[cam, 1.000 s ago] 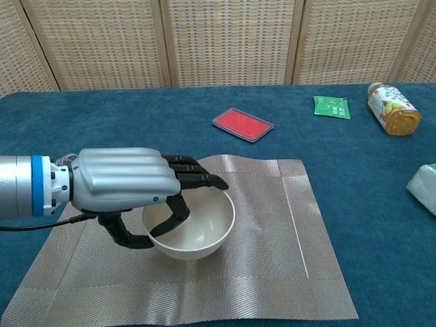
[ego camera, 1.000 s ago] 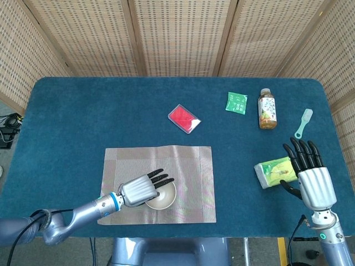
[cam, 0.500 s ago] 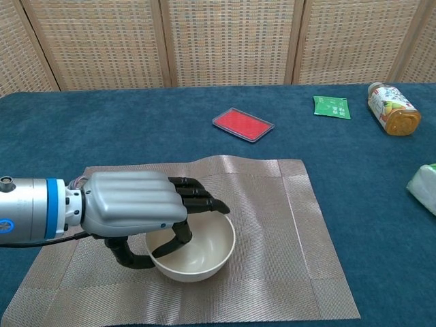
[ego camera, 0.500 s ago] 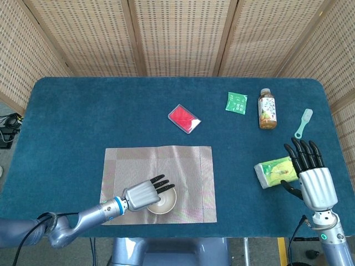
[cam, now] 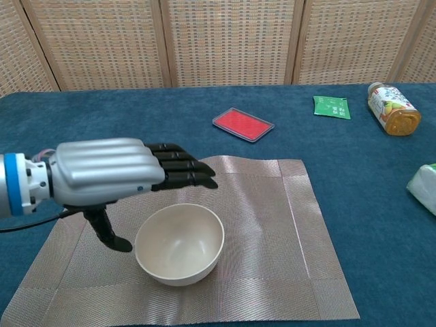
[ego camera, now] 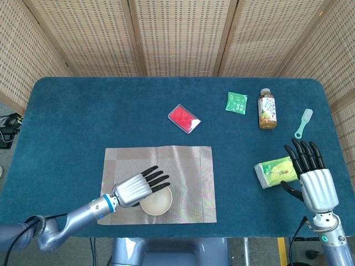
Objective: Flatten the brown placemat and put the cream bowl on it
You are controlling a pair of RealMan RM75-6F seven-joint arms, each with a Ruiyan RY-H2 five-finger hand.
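On the flat brown placemat (cam: 272, 225), cream bowl (cam: 180, 243) upright; above it, left hand (cam: 109, 172) spread, empty; right hand (ego camera: 310, 173) likewise open.

Head view: high, looking down, whole table (ego camera: 66, 111). Chest view: low, near; shares placemat (cam: 272, 225).

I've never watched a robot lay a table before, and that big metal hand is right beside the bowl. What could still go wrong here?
Two things, I'd guess. The left hand is open with its fingers stretched over the far rim of the cream bowl; pulling back low could clip the rim and tip or slide it. The bowl also sits near the front edge of the brown placemat, so a nudge toward the robot might push it partly off.
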